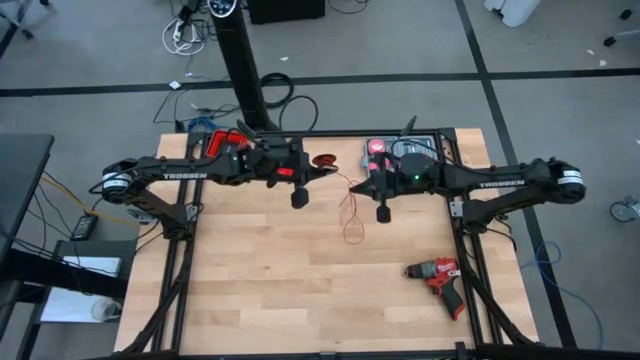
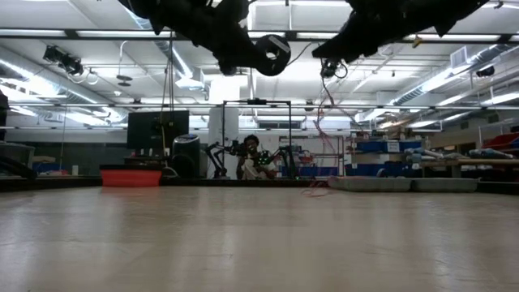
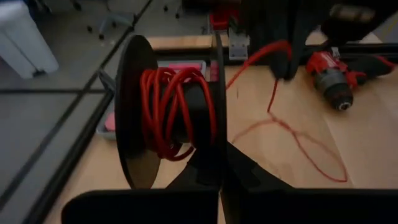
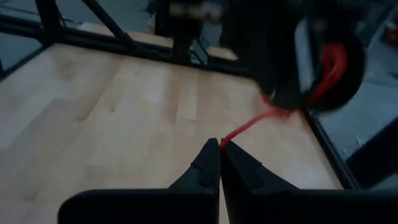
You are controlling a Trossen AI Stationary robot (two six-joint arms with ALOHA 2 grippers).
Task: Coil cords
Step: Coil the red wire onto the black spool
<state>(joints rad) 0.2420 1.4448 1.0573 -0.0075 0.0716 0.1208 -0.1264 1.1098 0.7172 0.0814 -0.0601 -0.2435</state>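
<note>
Red thin cord (image 4: 249,124) pinched between closed right fingers (image 4: 219,163); left fingers (image 3: 219,180) clamp black plastic spool (image 3: 171,112) wound with it

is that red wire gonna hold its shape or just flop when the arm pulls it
Likely floppy: the wire hangs from the right pincer in loose loops on the table. Probably very light, being so thin. It seems to bend easily, lying in tight turns around the spool held by the left pincer.

Matt pale wood table (image 1: 260,290)
</note>
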